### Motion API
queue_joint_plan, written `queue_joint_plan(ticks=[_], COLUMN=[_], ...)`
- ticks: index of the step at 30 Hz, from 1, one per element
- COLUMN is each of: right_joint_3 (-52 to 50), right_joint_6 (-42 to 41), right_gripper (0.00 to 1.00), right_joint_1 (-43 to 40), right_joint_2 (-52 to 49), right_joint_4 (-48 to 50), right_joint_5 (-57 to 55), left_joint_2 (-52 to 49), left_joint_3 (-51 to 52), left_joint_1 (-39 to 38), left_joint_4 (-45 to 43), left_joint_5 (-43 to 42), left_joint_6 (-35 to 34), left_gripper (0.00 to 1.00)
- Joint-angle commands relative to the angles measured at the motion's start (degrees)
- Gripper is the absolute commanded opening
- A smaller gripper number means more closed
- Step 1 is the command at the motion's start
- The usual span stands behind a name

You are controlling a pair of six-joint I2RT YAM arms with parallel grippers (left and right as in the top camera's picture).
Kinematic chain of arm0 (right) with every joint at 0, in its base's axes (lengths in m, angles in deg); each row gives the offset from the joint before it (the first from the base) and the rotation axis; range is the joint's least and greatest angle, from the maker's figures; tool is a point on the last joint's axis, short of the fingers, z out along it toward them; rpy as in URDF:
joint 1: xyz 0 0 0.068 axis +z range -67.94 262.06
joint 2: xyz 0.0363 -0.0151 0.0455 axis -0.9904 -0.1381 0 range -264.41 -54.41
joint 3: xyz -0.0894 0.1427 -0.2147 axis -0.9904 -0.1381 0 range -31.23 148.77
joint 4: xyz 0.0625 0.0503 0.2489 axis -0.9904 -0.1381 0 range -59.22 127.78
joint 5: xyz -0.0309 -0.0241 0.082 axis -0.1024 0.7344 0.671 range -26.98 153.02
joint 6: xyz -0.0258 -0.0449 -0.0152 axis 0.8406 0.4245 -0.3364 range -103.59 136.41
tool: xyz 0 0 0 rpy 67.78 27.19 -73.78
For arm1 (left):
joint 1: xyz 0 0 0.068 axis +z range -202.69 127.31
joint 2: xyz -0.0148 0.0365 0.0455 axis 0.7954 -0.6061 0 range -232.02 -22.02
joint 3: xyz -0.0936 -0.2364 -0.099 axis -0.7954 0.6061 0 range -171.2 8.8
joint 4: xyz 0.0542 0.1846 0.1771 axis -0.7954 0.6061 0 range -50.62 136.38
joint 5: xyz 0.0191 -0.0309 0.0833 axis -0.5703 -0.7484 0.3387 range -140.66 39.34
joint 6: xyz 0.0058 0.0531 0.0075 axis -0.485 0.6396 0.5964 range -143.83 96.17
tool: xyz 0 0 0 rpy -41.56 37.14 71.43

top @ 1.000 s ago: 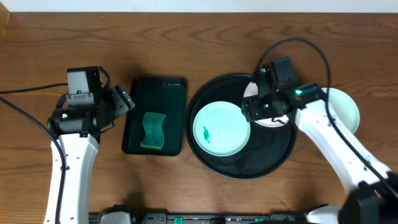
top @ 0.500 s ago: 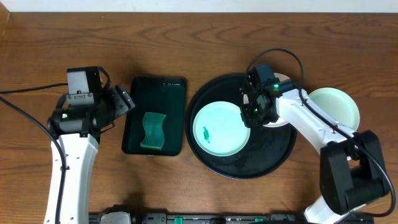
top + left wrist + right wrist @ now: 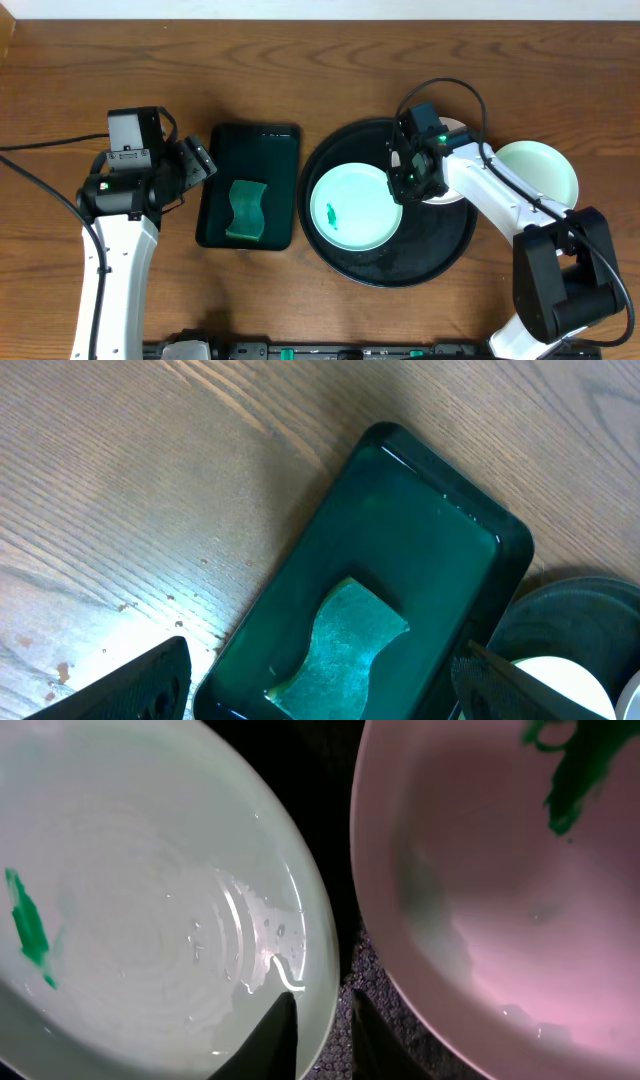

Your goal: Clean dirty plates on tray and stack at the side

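Because the right gripper (image 3: 322,1005) is closing on only the thin rim of the mint plate (image 3: 355,208) on the black tray (image 3: 400,265), the wet plate may slip, or knock the white plate (image 3: 480,870) just beside.

white plate (image 3: 440,198) mostly under right arm (image 3: 500,200), mint plate (image 3: 150,900) cropped

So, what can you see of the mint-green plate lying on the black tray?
The mint-green plate is round, shallow and glossy. It lies flat on the left half of the black tray. A small dark green smear marks its floor, and droplets shine near the rim. The right gripper is closing on its rim, one finger inside, one outside, on the side where the white plate lies close by, not touching.
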Motion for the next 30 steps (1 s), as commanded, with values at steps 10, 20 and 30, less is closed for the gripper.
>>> queue_joint_plan(ticks=[10,20,30], right_joint_3=[-0.9,-3.5,-3.6], right_joint_6=[0.2,0.1,0.1], right_gripper=[0.15,0.08,0.01], right_joint_1=[0.5,0.5,0.5], right_joint_2=[-1.9,-1.9,-1.9], right_joint_4=[1.9,5.9,5.7], right_joint_5=[-0.6,-0.6,-0.9], left_joint_2=[0.1,0.1,0.1], left_joint_3=[-0.8,-0.8,-0.8], left_joint_1=[0.2,0.2,0.2], left_joint_4=[0.2,0.2,0.2], left_joint_5=[0.3,0.3,0.3], left_joint_6=[0.1,0.1,0.1], left_gripper=[0.84,0.84,0.84])
